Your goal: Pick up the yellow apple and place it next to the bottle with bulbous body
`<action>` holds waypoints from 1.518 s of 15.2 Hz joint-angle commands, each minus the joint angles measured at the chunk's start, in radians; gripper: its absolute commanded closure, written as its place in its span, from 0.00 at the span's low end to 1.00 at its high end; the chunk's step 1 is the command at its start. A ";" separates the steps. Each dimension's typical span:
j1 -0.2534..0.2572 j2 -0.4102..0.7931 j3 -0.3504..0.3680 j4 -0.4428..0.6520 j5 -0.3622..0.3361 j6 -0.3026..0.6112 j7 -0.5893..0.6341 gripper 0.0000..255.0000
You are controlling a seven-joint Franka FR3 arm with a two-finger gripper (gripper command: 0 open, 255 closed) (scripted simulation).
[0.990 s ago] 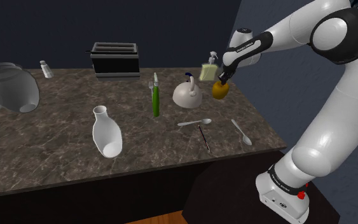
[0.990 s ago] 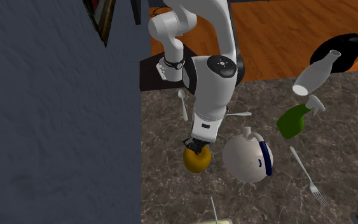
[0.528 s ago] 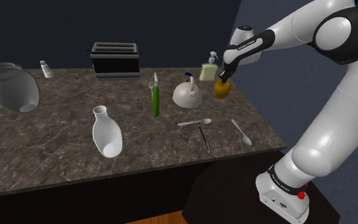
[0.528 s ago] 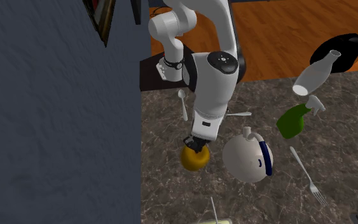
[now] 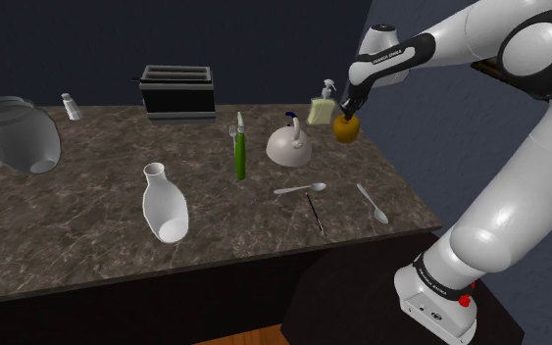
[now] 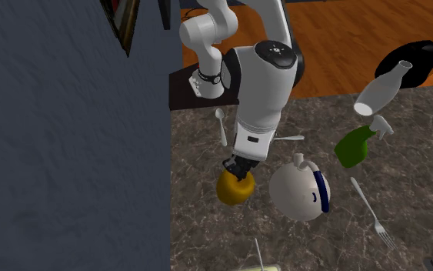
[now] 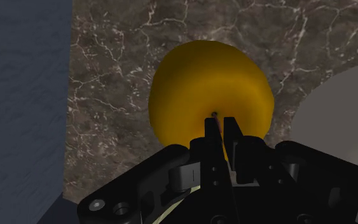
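The yellow apple [image 5: 345, 127] [image 6: 235, 187] hangs in the air above the far right end of the dark marble counter [image 5: 87, 225]. My gripper [image 5: 348, 111] [image 6: 238, 169] is shut on its stem from above. In the wrist view the fingers meet at the stem over the apple [image 7: 209, 89], with the gripper [image 7: 220, 124] right behind it. The white bottle with the bulbous body [image 5: 164, 204] [image 6: 382, 90] stands near the counter's front edge, well off toward the shoulder view's left, nearer the camera than the kettle and the green bottle.
A white kettle [image 5: 290, 144] [image 6: 299, 191] sits close beside the apple. A green bottle [image 5: 240, 152], a fork [image 6: 372, 212], two spoons [image 5: 301, 188] [image 5: 373, 203], a black toaster [image 5: 176, 91], a shaker [image 5: 71, 106] and a large grey pot [image 5: 14, 132] share the counter.
The arm has lifted the apple higher above the counter; the grip stays shut on its stem. Nothing else moved.
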 commanded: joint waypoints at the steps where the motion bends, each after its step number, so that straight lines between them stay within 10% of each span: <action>1: 0.001 -0.014 0.000 0.012 -0.003 -0.026 -0.001 1.00; 23: 0.009 -0.104 0.005 0.211 -0.013 -0.311 -0.016 1.00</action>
